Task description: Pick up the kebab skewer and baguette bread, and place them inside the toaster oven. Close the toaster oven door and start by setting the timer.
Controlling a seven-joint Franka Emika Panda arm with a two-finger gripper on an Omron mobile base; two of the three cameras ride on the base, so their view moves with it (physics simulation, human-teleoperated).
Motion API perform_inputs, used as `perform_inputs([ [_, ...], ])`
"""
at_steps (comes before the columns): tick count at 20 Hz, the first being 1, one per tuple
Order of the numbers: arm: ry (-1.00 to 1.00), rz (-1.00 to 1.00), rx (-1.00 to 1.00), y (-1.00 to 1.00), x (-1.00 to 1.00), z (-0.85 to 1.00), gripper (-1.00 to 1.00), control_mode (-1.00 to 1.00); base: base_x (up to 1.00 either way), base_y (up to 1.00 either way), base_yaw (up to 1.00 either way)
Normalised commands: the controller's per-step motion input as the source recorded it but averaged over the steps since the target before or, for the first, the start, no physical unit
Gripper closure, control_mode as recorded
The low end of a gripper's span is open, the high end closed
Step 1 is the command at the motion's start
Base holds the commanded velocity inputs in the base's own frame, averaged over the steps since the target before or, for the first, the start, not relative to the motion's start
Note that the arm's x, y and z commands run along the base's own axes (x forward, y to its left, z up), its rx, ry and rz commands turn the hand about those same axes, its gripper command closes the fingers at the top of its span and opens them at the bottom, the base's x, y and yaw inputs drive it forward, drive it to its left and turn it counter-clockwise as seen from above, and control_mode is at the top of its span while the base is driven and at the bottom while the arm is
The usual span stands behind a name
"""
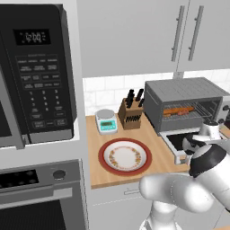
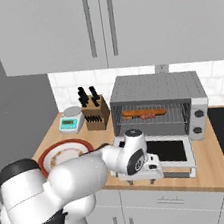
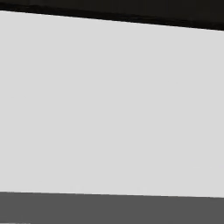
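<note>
The toaster oven (image 2: 158,105) is sitting at the back of the wooden tabletop (image 1: 157,155), and the orange-brown food is already lying along its wire rack (image 2: 150,116): the long golden baguette bread (image 2: 144,112) is stretching across the middle of the rack, and something darker and reddish beside it is probably the kebab skewer (image 1: 185,112), though the two are too small and close together to separate with confidence. The toaster oven door (image 2: 165,154) is hanging fully down, flat and level in front of the cavity, which is why the rack is exposed to both base cameras. The red-rimmed plate (image 1: 125,156) is lying bare of food, which fits a loading step that looks finished. The gripper (image 2: 150,171) is sitting low at the front lip of the lowered door, apparently positioned to get under or against its edge and swing it up; from the hand camera a pale flat surface is lying very close ahead. The fingers themselves are hidden behind the wrist, but they are standing spread as wide as they go and holding nothing. Closing the door and turning the timer knob (image 2: 201,113) are what appears to remain.
</note>
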Motion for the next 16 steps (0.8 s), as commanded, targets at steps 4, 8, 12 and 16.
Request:
perform_inputs([
  [4, -0.18, -0.07, 0.0, 0.0, 0.0, -0.24, -1.0, -1.0, 0.0, 0.0, 0.0],
  [8, -0.21, -0.06, 0.0, 0.0, 0.33, -0.09, -1.0, -1.0, 0.0, 0.0, 0.0],
  [12, -0.22, -0.05, 0.0, 0.0, 0.44, 0.0, -1.0, -1.0, 0.0, 0.0, 0.0],
  [16, -0.25, -0.03, 0.0, 0.02, 0.29, 0.0, -1.0, -1.0, 0.0, 0.0, 0.0],
])
